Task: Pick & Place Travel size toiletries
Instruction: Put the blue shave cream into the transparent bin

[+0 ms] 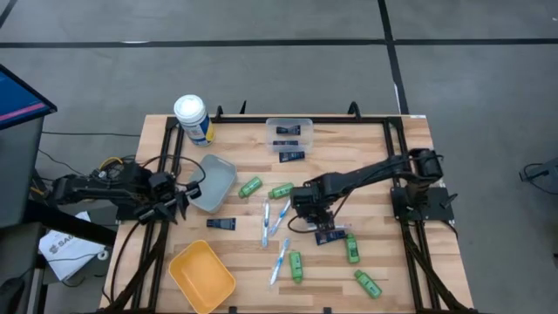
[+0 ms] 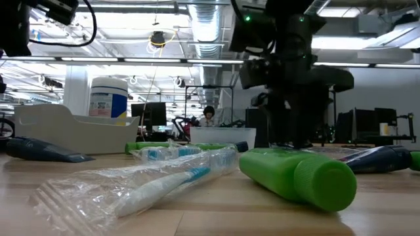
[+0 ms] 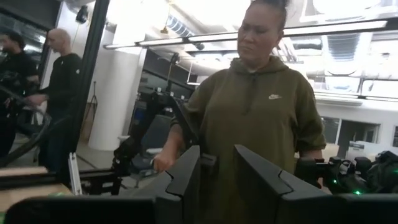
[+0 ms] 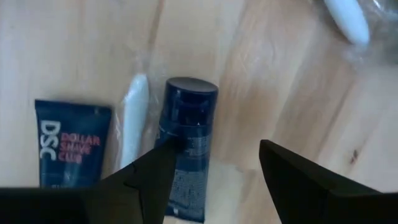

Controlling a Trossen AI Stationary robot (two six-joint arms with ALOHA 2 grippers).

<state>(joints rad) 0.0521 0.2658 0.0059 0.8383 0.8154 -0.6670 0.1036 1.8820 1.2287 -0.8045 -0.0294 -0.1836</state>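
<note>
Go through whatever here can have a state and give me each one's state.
Right pincer: open, above a navy tube, nothing held.
Left pincer: fingers apart, empty, off the table's left edge.
Clear bin: holds navy tubes.
Grey bin: tilted.
Yellow bin: empty.
White canister: upright, capped.

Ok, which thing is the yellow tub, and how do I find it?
Start at the wooden table seen from above and look along its left side, past the waiting left gripper. The yellow tub sits at the near-left corner. It's the only bright yellow thing; the grey bin and clear box aren't.
</note>
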